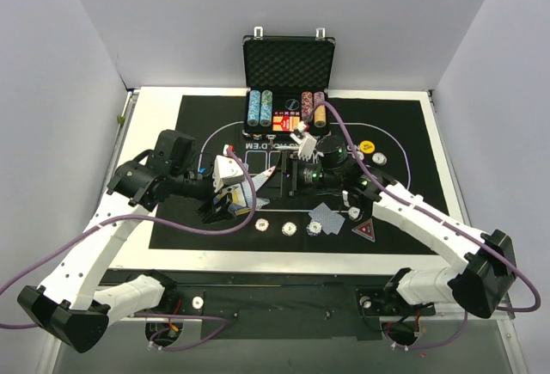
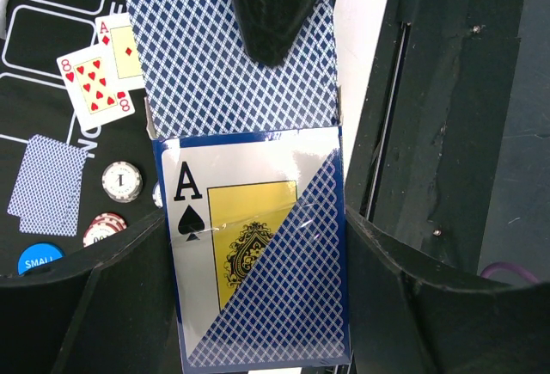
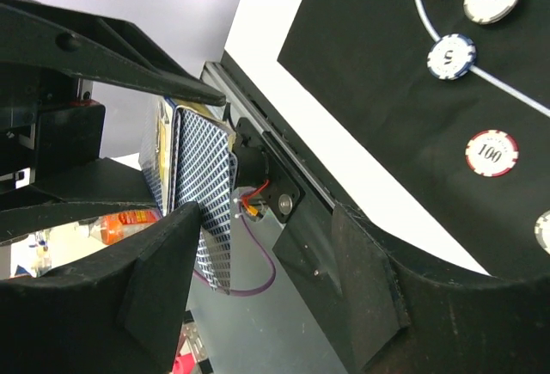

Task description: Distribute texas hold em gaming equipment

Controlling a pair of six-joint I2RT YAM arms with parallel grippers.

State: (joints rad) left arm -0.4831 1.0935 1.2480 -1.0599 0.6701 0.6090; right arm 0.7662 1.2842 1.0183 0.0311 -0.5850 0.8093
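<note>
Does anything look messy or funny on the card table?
Yes. Two cards, the eight of hearts and ace of diamonds, lie face up, crooked and overlapping on the mat, while the nearby card lies face down.

Readable marks on deck, cards, chips and disc

The deck [image 2: 258,245] shows "A" above a spade; the eight of hearts [image 2: 94,90] reads "8", the ace of diamonds [image 2: 127,45] "A"; a white chip [image 2: 121,180] "1"; the blue disc [image 2: 40,260] "SMALL" (partly hidden); elsewhere a red-edged chip [image 3: 491,152] "100", a blue-edged chip [image 3: 451,55] "5".
</note>
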